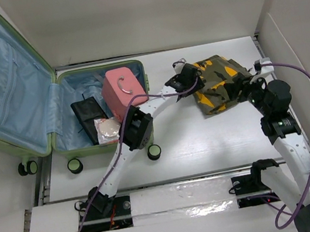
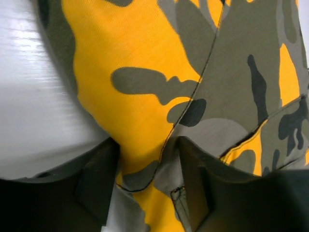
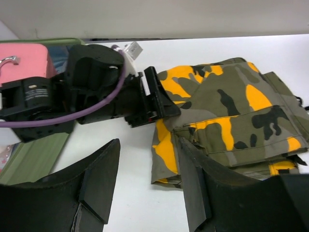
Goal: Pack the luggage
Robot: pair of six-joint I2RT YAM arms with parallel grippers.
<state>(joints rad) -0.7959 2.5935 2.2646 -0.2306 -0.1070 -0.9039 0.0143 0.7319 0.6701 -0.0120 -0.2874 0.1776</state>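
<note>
With the luggage [image 1: 7, 87] laid open at the left of the table [image 1: 207, 143], the folded camouflage garment [image 1: 218, 84] is straddled by the left gripper [image 2: 145, 147], jaws apart, and hovered high over by the right gripper [image 3: 147, 142], likewise apart, evidently for a grip by the left alone.

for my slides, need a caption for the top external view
Left arm's open jaws straddle the edge of a folded camo garment beside the open, part-packed luggage

Yellow/olive camo cloth [image 2: 193, 96] fills view – a fold sits btwn dark fingers [image 2: 96, 179], white table [image 2: 34, 121] left.
</note>
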